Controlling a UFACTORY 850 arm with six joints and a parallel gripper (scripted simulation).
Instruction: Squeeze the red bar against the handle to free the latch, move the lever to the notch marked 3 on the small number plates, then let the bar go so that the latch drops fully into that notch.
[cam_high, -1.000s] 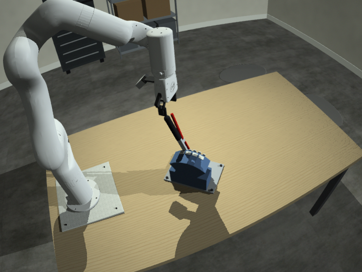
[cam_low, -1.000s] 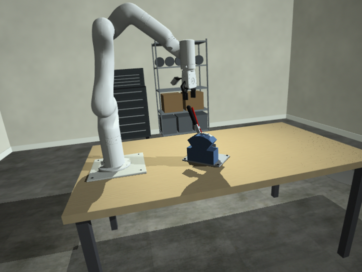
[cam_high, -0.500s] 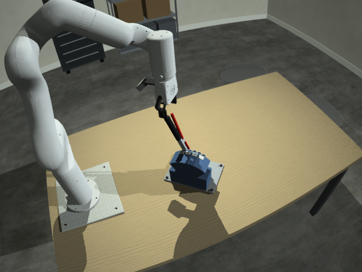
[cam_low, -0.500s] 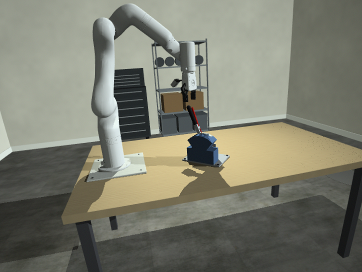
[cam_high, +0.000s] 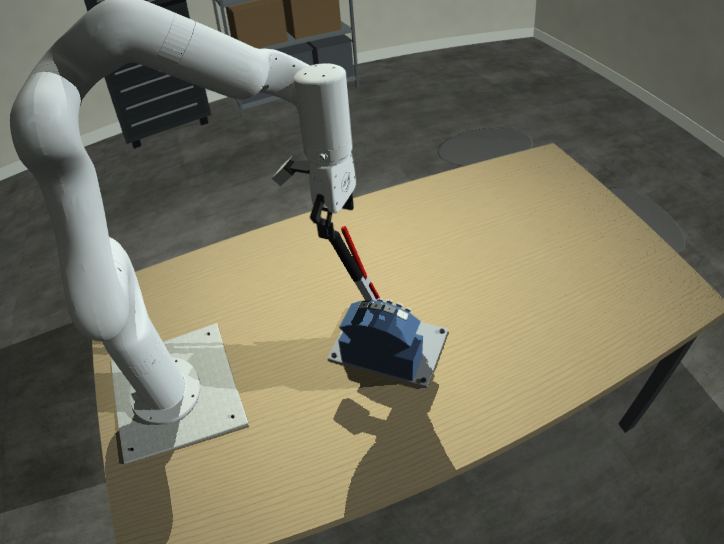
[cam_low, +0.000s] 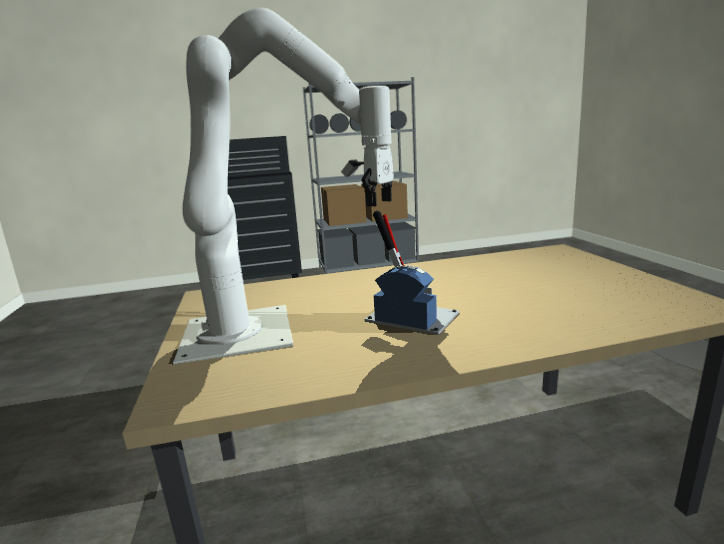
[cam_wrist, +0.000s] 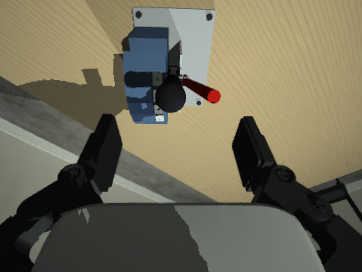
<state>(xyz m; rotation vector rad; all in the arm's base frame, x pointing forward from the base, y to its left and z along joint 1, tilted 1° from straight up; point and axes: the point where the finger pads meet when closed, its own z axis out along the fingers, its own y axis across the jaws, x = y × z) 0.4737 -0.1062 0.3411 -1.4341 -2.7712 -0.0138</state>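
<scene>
A blue lever housing (cam_high: 383, 342) on a grey base plate stands mid-table. Its black handle (cam_high: 347, 260) leans up towards the far left, with the red bar (cam_high: 357, 257) standing apart along its right side. Small number plates (cam_high: 386, 307) sit on the housing's top; their digits are too small to read. My gripper (cam_high: 332, 217) is open and empty just above the handle's top end, and it also shows in the exterior view (cam_low: 375, 198). In the wrist view the handle's black knob (cam_wrist: 171, 96) and the red bar's tip (cam_wrist: 214, 96) lie below, between my spread fingers.
The arm's base plate (cam_high: 175, 397) is bolted at the table's left end. A metal shelf with boxes (cam_low: 362, 181) and a dark drawer cabinet (cam_low: 263, 207) stand behind the table, off it.
</scene>
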